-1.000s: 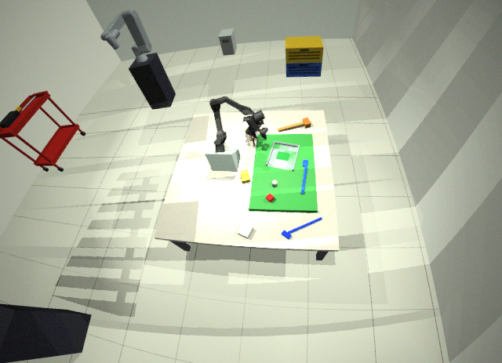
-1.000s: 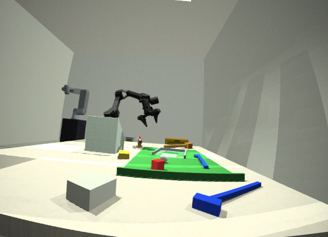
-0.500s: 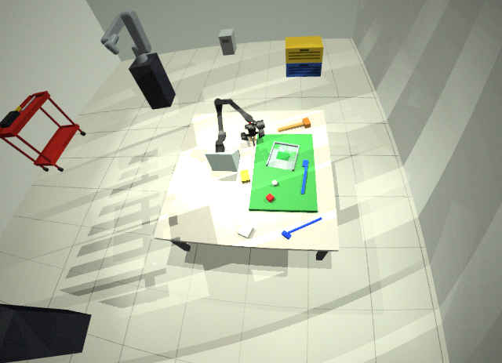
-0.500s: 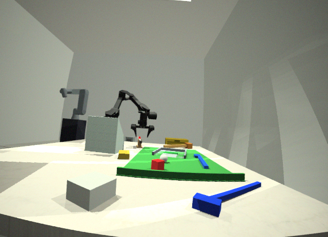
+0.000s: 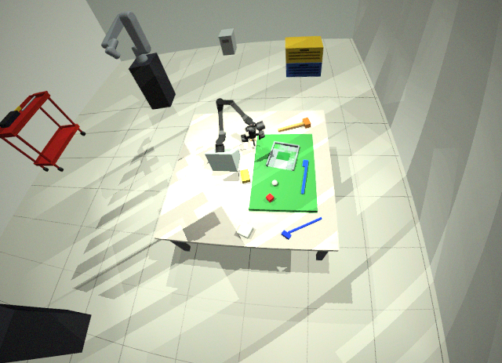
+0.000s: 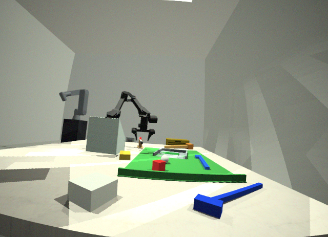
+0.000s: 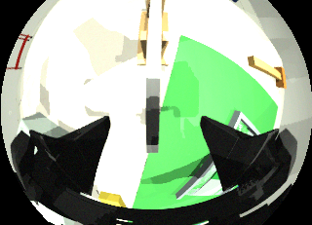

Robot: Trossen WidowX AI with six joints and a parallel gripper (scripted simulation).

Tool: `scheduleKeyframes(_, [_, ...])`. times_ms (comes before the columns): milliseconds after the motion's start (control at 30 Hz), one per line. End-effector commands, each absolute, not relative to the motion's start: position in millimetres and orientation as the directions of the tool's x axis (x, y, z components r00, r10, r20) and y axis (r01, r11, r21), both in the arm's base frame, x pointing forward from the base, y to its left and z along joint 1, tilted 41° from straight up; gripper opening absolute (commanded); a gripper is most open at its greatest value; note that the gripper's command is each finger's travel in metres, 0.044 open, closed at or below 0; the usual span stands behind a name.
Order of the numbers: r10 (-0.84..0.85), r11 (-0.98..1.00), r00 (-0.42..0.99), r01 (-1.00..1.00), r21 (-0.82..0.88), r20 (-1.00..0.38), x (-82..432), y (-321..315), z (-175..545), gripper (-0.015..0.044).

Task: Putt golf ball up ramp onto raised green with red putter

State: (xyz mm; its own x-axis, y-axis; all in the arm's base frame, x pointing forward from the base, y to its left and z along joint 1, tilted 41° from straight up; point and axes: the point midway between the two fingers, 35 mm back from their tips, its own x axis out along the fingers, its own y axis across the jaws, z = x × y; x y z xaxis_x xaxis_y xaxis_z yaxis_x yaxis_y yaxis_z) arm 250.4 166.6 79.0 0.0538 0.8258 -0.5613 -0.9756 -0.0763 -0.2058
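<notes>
My gripper (image 5: 253,143) (image 6: 142,139) (image 7: 156,120) is open and empty, pointing down above the mat's far left edge. The putter lies on a wooden rack (image 7: 142,40); its pale shaft and dark grip (image 7: 152,103) run below and between the open fingers in the wrist view. A red part (image 6: 140,137) shows at its far end; the gripper mostly hides it in the top view. The white golf ball (image 5: 274,183) (image 6: 164,159) rests on the green mat (image 5: 292,201) (image 6: 185,171) (image 7: 187,74), nearer the front than the grey-walled raised green (image 5: 296,151) (image 6: 183,151).
A red cube (image 5: 270,197) (image 6: 158,165) sits near the ball. A blue club (image 5: 304,179) (image 6: 203,162) lies on the mat's right; another (image 5: 303,225) (image 6: 238,192) lies in front. An orange mallet (image 5: 306,122) (image 7: 265,69), yellow block (image 5: 245,176) (image 6: 125,155) and grey block (image 5: 245,231) (image 6: 91,192) surround the mat.
</notes>
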Motion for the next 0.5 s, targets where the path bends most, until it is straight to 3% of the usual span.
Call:
scheduleKeyframes(0, [0.823, -0.075, 0.049, -0.978, -0.194, -0.565, 249.1, 172.0, 69.7, 0.0440])
scheduleKeyframes(467, [0.824, -0.074, 0.049, -0.978, -0.193, -0.565, 250.9, 185.7, 54.1, 0.0440])
